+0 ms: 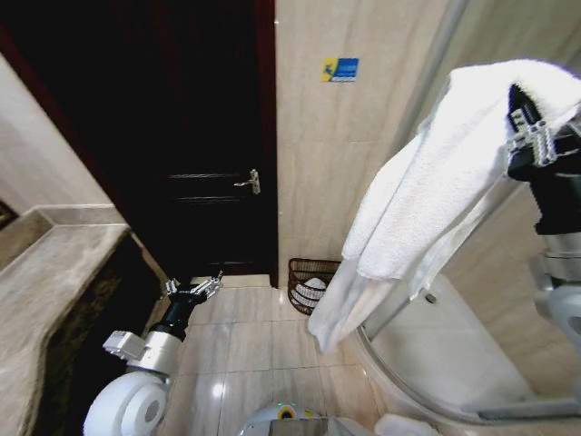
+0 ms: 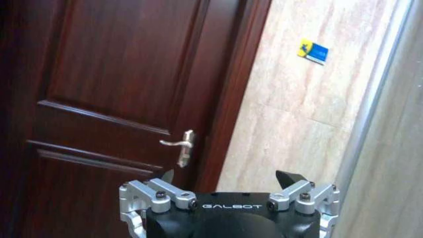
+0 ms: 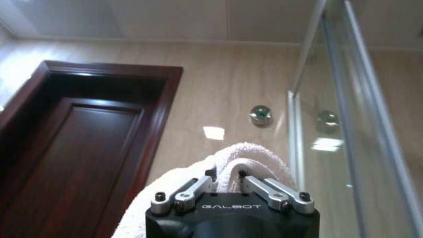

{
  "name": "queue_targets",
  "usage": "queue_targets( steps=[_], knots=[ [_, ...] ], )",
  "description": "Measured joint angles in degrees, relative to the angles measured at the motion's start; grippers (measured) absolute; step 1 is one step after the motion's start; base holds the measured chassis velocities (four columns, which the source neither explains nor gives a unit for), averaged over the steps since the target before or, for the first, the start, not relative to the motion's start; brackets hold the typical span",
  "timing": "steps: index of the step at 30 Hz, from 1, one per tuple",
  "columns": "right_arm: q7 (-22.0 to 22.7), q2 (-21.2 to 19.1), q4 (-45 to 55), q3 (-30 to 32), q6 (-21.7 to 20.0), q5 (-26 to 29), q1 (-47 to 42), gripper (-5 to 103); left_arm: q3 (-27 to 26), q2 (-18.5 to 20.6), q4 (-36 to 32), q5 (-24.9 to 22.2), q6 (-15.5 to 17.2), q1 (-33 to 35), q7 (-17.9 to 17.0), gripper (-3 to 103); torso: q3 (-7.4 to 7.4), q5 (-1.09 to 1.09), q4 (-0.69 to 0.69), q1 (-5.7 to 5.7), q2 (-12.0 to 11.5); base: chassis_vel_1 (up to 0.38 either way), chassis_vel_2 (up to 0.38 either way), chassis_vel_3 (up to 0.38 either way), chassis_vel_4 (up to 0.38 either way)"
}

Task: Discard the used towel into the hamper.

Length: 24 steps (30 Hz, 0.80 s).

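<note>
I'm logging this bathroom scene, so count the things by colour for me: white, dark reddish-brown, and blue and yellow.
White: at least 2, the towel held up by the right tool and the cloth in the hamper.
Dark reddish-brown: 2, the hamper and the door.
Blue and yellow: 1, the wall sticker.
Total: at least 5.

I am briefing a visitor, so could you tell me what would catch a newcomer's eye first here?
A big white towel hangs from the raised right gripper, shut on its top fold, beside the glass shower enclosure. Below it, the dark wire hamper stands against the tiled wall. The open left gripper waits low, facing the dark door.
</note>
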Motion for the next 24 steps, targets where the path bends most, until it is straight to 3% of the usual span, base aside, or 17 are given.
queue_targets(
  steps=[11,24],
  knots=[
    [-0.09,1.16,0.11,-0.02,-0.12,-0.47,-0.18,9,0.0,-0.01,0.0,0.0,0.0,0.01,0.0,100,0.0,-0.01,0.03,0.0,0.0,0.014,0.015,-0.037,-0.038],
    [0.43,1.57,0.04,-0.55,0.4,-0.96,0.16,9,-0.03,0.0,0.0,0.0,0.0,0.01,0.0,100,0.0,-0.07,0.05,0.0,0.0,0.155,0.162,-0.148,-0.151]
  ],
)
